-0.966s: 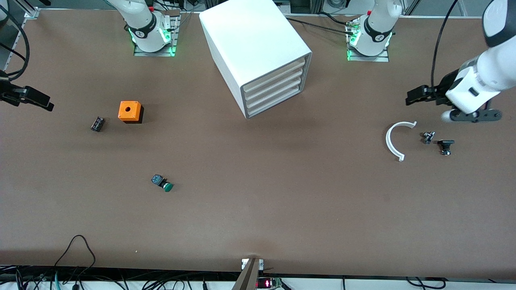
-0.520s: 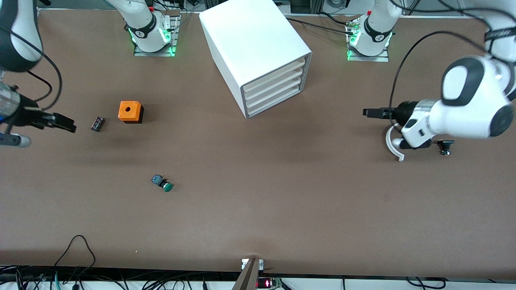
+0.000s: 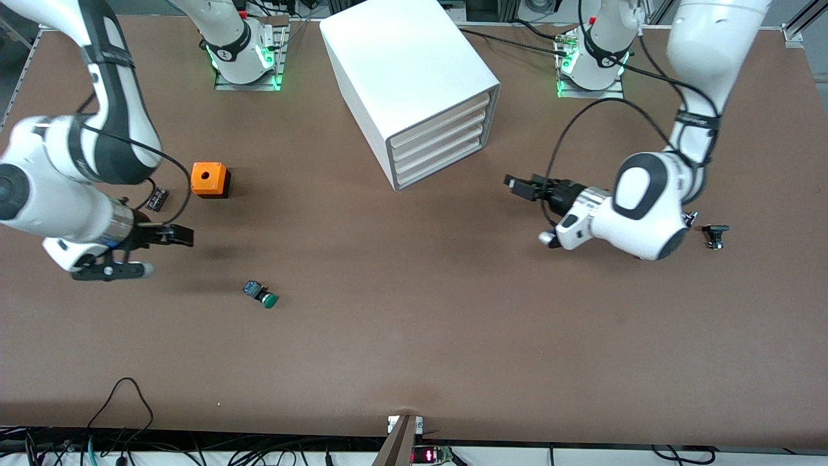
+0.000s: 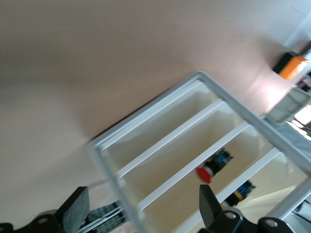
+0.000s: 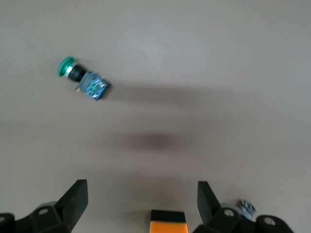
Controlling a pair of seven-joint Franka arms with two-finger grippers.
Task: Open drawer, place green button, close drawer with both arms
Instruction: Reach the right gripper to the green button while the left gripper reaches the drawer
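Observation:
The white cabinet (image 3: pixel 414 84) stands at the table's middle near the bases, all four drawers pushed in; the drawer (image 3: pixel 440 169) is the lowest one. The green-capped button (image 3: pixel 261 294) lies on its side on the table, nearer the front camera than the orange cube. My right gripper (image 3: pixel 174 236) hovers open and empty between the cube and the button; its wrist view shows the button (image 5: pixel 82 80) ahead of the right gripper (image 5: pixel 142 199). My left gripper (image 3: pixel 521 186) hangs open and empty in front of the cabinet, toward the left arm's end. In its wrist view the left gripper (image 4: pixel 141 213) faces the cabinet (image 4: pixel 146 114).
An orange cube with a hole (image 3: pixel 209 179) and a small black part (image 3: pixel 156 199) lie toward the right arm's end. Another small black part (image 3: pixel 715 234) lies beside the left arm's wrist. Small parts, one red-capped (image 4: pixel 204 174), show inside the cabinet. Cables run along the front edge.
Both arms swung in from the table's ends. The left gripper came toward the cabinet's front, covering the white curved piece. The right gripper came past the cube toward the button. Both stayed open.

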